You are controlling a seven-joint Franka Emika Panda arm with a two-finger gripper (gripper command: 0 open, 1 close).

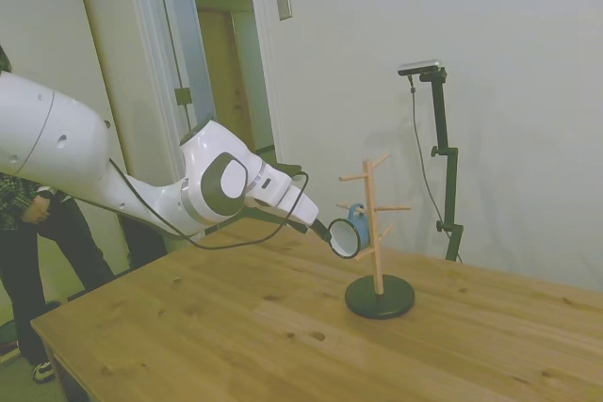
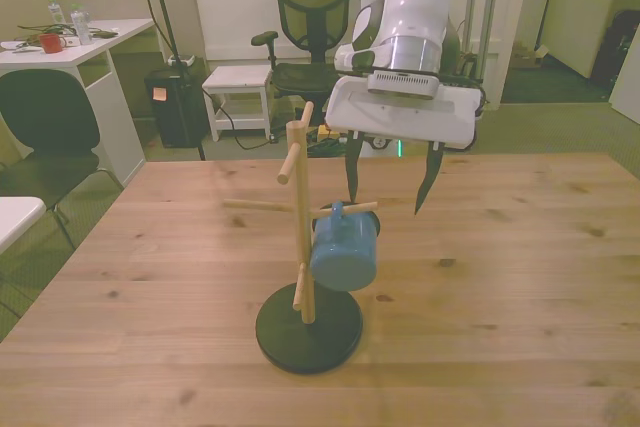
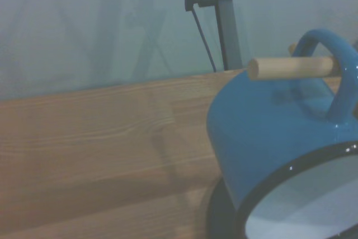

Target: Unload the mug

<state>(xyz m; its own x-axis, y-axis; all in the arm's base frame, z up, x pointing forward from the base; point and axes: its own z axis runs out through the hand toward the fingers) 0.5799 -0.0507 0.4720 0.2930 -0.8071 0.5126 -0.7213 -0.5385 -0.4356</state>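
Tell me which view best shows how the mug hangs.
The wrist view: the mug hangs by its handle on a peg. The front view shows its bottom, the side view its small white opening.

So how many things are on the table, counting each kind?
Blue mugs: 1, the mug hanging by its handle on a peg.
Wooden peg stands: 1, the peg stand on its black round base.
Total: 2.

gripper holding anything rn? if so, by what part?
Nothing held. The gripper is open near the mug, which hangs by its handle on the peg stand.
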